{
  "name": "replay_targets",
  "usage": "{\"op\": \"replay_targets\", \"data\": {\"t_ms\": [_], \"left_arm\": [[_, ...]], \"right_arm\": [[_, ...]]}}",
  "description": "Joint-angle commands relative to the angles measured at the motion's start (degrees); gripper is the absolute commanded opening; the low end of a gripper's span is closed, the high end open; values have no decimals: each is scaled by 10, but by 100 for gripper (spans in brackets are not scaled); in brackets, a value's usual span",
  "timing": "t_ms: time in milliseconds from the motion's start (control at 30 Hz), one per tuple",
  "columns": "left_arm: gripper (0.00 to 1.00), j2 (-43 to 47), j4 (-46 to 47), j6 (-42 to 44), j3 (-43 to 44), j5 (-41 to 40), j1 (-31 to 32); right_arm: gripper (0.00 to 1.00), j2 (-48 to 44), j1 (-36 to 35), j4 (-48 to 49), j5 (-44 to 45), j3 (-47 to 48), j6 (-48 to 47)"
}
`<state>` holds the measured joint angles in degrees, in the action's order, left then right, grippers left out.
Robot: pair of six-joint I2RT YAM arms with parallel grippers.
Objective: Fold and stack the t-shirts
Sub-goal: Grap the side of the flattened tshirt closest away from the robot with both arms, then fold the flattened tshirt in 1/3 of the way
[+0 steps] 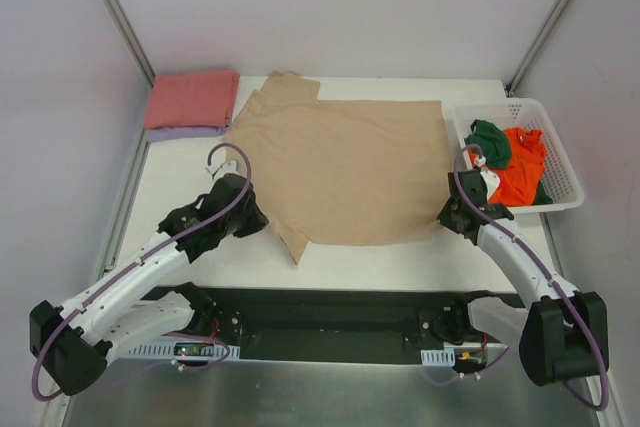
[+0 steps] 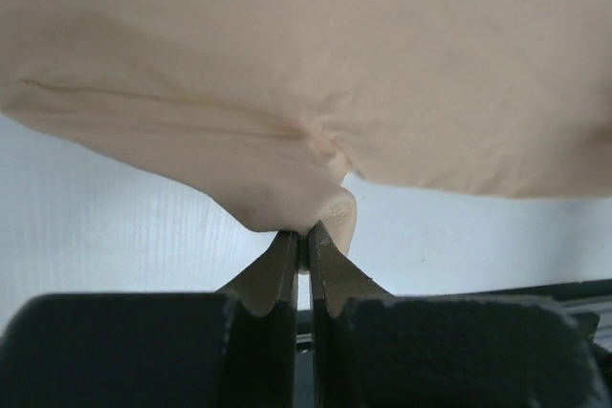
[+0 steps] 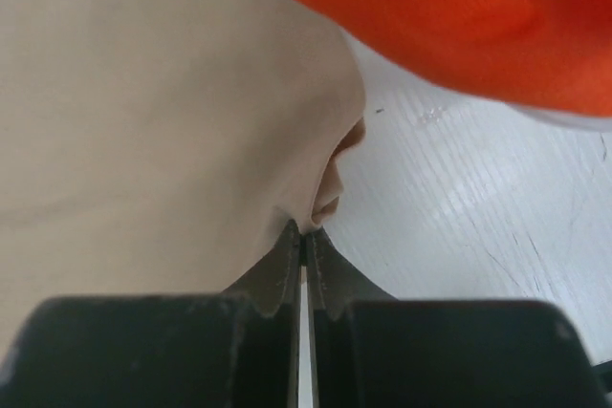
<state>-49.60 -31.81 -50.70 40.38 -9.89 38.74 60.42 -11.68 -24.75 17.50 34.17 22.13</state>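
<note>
Left arm (image 1: 130, 282): white link shells, black joint housings, black block at base. Right arm (image 1: 520, 257): same white-and-black build.

1 lavender cable (image 1: 229, 145) per arm, running along links, looping at wrist.

Black mounting plate (image 1: 330, 322) spans 2 bases at near edge.

Green circuit board (image 1: 195, 350) with red wires by left base, on white perforated bracket (image 1: 150, 349). Similar small board by right base.

Left gripper (image 2: 304, 236), right gripper (image 3: 304, 234): 2 dark tapered fingers (image 2: 277, 269) each, stepped inner edges, matte black blocky bodies behind.
</note>
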Motion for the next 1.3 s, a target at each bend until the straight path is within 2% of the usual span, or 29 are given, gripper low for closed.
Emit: {"op": "replay_targets", "data": {"t_ms": [0, 100, 200, 600, 867, 1033, 1067, 1100, 1133, 1167, 1233, 1267], "left_arm": [[0, -33, 40, 45, 59, -15, -35], [0, -68, 59, 67, 89, 23, -79], [0, -103, 74, 86, 120, 27, -110], [0, -256, 123, 147, 239, 56, -194], [0, -430, 130, 196, 371, 98, -238], [0, -523, 128, 194, 428, 80, -255], [5, -542, 128, 195, 442, 73, -260], [17, -561, 123, 198, 465, 72, -263], [33, -575, 114, 201, 486, 86, -267], [44, -587, 112, 201, 500, 96, -270], [72, -596, 111, 204, 516, 98, -271], [81, -596, 111, 204, 520, 98, -271]], "right_arm": [[1, 31, 7, 3, 3, 55, -20], [0, 52, 10, 3, 2, 87, -29], [1, 75, 19, 3, 1, 119, -40], [1, 206, 48, 3, -19, 269, -74], [3, 306, 50, 3, 5, 363, -82], [9, 363, 51, 8, 29, 408, -74], [9, 375, 50, 4, 33, 419, -78], [9, 385, 51, 1, 35, 432, -82], [13, 393, 51, -8, 37, 442, -85], [14, 399, 51, -12, 33, 451, -90], [22, 401, 51, -12, 17, 460, -104], [28, 399, 50, -11, 7, 461, -110]]}}
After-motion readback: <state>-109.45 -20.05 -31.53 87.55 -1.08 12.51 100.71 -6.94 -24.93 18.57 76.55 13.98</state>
